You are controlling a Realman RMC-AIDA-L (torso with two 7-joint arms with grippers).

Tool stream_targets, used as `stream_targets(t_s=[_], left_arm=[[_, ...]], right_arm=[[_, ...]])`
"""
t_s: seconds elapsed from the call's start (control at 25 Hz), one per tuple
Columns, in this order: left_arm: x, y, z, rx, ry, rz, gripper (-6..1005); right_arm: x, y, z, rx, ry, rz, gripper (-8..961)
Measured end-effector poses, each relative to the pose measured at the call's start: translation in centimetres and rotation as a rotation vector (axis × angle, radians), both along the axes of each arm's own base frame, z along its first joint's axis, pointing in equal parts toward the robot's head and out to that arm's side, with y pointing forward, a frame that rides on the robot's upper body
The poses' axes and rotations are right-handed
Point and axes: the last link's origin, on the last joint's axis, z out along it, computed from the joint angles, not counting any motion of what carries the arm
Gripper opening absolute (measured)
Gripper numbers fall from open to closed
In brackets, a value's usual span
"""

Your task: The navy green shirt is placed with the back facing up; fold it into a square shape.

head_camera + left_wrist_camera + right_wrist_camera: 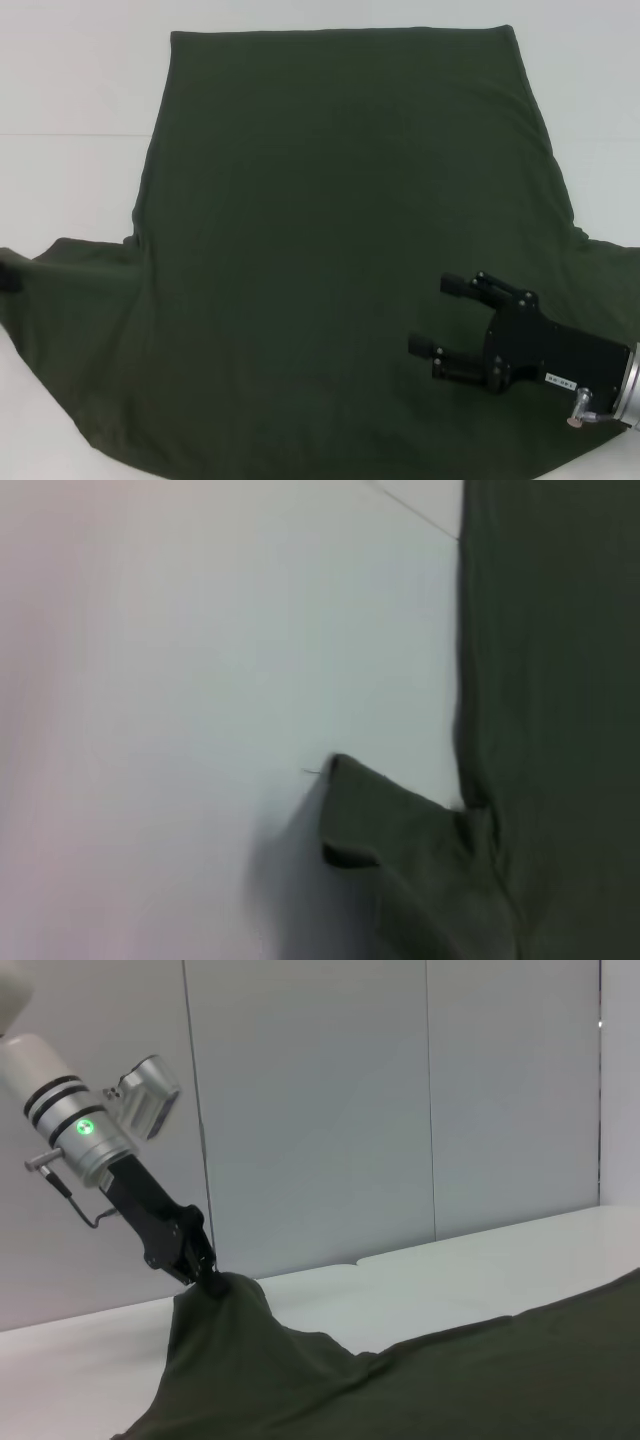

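Shirt: the navy green shirt [330,250] lies spread on the white table [70,90], back up, hem at the far side, sleeves out to left and right at the near side; it fills most of the head view.
Left sleeve: raised into a peak at the near left, off the table; judged the start of a fold inward across the body.
Left gripper: the left gripper [205,1270] sits at the tip of that peak, pressed together and pinching the sleeve cloth, arm angled down from above.
Right gripper: the right gripper [440,315] hovers over the near right part of the shirt, fingers spread, nothing between them; judged waiting, or ready to take the right sleeve.
Progress: no fold laid yet; body flat.
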Motion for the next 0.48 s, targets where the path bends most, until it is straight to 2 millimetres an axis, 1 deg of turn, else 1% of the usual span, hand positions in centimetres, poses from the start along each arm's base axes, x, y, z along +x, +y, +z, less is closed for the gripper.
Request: stream_targets(t_s=[0.12,0.24,0.44,0.48], left_arm=[[1.0,0.4,-0.5,-0.026,-0.020,-0.023,77],[2.5,1.0,-1.3,-0.048,-0.050,-0.058,82],[5.9,2.4,-2.8,-0.060,-0.110,-0.151,89],[7.2,2.8,-3.6,-0.078,-0.132,-0.192,90]], right_arm=[[0.1,-0.1,0.0,-0.001,0.000,-0.003,925],[0.1,-0.1,0.0,0.000,0.000,-0.005,925],[0.2,-0.2,0.0,0.001,0.000,-0.007,925],[0.2,-0.2,0.0,0.001,0.000,-0.008,925]])
